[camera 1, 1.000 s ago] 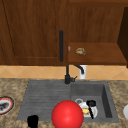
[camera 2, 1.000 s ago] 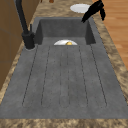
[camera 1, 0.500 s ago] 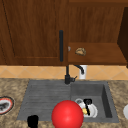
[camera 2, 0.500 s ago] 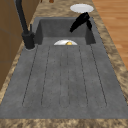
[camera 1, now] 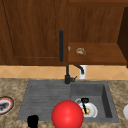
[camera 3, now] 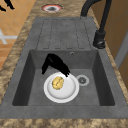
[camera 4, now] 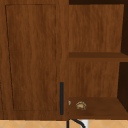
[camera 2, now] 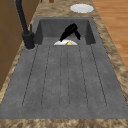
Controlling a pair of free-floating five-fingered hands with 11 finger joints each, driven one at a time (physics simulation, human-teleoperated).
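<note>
You are looking at a dark grey sink (camera 3: 20, 82) set in a mottled brown-and-tan stone counter (camera 3: 62, 122). A white plate (camera 3: 67, 93) carries 1 yellow lump of food (camera 3: 57, 83), under a black hand (camera 3: 55, 63). The faucet (camera 1: 67, 75) is black, the ball (camera 1: 67, 114) bright red, the cabinet door (camera 4: 32, 57) reddish-brown wood with a black handle (camera 4: 61, 98). At the counter's left sits a red-rimmed plate (camera 1: 5, 105).
</note>
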